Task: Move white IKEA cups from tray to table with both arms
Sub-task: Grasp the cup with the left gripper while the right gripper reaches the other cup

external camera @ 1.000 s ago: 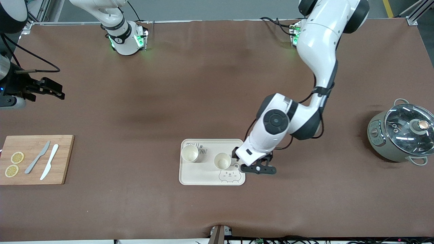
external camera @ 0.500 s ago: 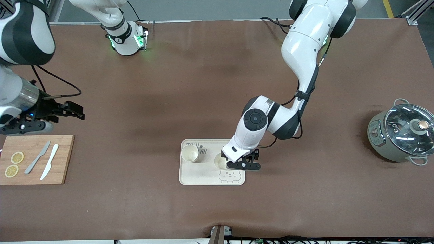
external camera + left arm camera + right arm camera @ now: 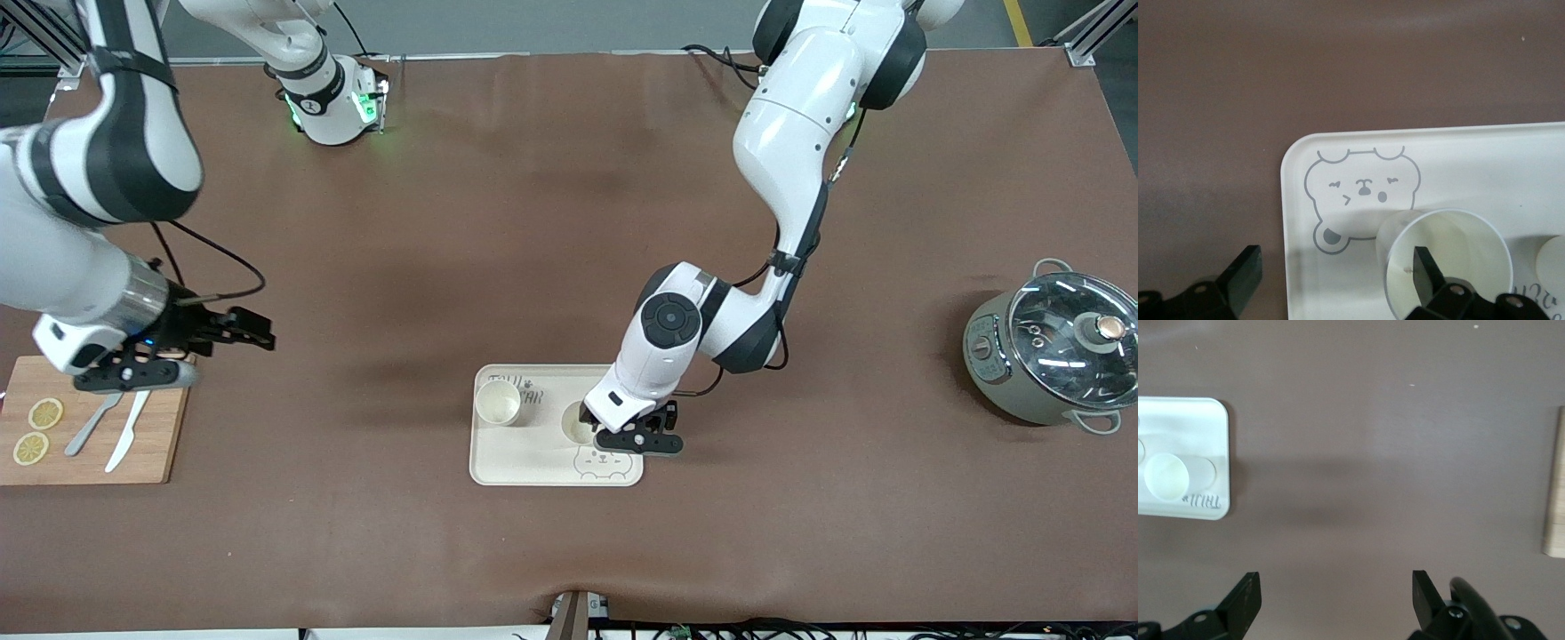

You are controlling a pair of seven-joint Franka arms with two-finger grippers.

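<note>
Reaching down, left gripper (image 3: 594, 427) straddles one cup's (image 3: 1446, 263) rim, jaws spread.

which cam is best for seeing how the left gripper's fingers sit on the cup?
Left wrist view: the left gripper is open, one finger inside the cup, the other outside its wall. The front view hides most of that cup under the wrist; the right wrist view shows only the other cup.

Cream bear-printed tray (image 3: 533, 462): on the brown tabletop (image 3: 444, 249), mid-table.
Wooden cutting board (image 3: 151, 444): at the right arm's end, carrying two lemon slices (image 3: 37, 430), a grey knife (image 3: 86, 433) and a white knife (image 3: 124, 440).
Grey-green pot (image 3: 1040, 364), glass lid (image 3: 1071, 333): at the left arm's end.
</note>
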